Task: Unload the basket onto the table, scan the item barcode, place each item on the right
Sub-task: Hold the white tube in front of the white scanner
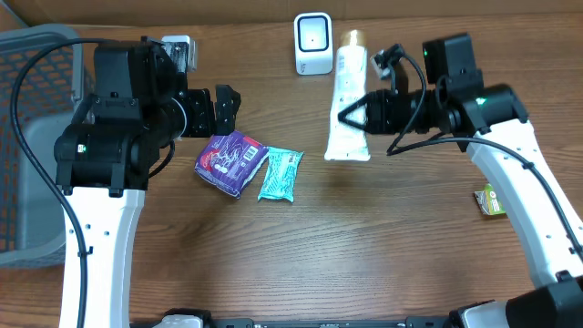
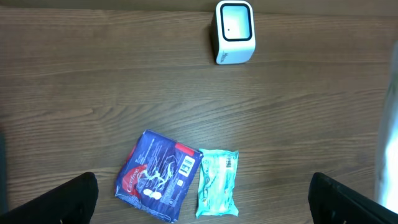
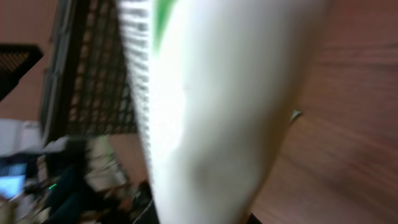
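A long white tube [image 1: 349, 100] with a pale cap is held at its middle by my right gripper [image 1: 351, 116], which is shut on it from the right. The tube runs front to back just right of the white barcode scanner [image 1: 312, 43]. In the right wrist view the tube [image 3: 217, 112] fills the frame, blurred, with a green mark near its top, and no barcode shows. My left gripper [image 1: 225, 109] hangs wide open and empty above a purple packet [image 1: 230, 162]. In the left wrist view the scanner [image 2: 235, 31] stands at the top and the open left gripper [image 2: 208, 202] spans the bottom.
The purple packet [image 2: 160, 174] and a teal packet [image 2: 217, 182] lie side by side on the wooden table. A small green item [image 1: 492, 200] lies at the right. A grey mesh basket [image 1: 27, 55] stands at the left edge.
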You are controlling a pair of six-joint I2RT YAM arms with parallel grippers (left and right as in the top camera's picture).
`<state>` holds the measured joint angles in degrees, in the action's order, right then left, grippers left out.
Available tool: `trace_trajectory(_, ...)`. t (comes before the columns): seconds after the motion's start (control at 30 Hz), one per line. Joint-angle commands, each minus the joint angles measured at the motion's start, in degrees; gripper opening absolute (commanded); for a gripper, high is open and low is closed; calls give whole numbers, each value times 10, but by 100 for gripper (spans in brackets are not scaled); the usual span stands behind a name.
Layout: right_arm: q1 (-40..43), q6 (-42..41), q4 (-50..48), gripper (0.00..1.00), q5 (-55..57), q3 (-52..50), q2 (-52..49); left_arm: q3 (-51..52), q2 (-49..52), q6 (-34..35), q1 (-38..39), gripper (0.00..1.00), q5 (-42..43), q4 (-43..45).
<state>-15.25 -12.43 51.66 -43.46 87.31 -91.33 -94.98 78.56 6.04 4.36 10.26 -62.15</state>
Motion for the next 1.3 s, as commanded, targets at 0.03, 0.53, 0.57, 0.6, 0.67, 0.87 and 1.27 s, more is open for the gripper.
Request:
trace_trajectory(0.03, -49, 12, 33, 3, 278, 151, -19, -7, 2, 8, -2, 99, -4, 2)
trace_trajectory(0.53, -109, 251, -146, 4, 787, 301, -316, -7, 2, 8, -2, 99, -4, 2)
trace_trajectory(0.57, -109, 272, -169, 4, 810, 301, -329, -7, 2, 8, -2, 99, -3, 2)
trace_trajectory(0.6, -109, 288, -188, 4, 822, 301, -341, -7, 2, 8, -2, 100, -4, 2)
trace_trajectory(0.67, -109, 328, -234, 4, 840, 301, -364, -7, 2, 8, -2, 100, -4, 2)
trace_trajectory(0.87, -111, 435, -309, 4, 841, 301, -414, -7, 2, 8, -2, 99, -4, 2)
trace_trajectory(1.27, -120, 503, -365, 4, 832, 301, -471, -7, 2, 8, -2, 100, -4, 2)
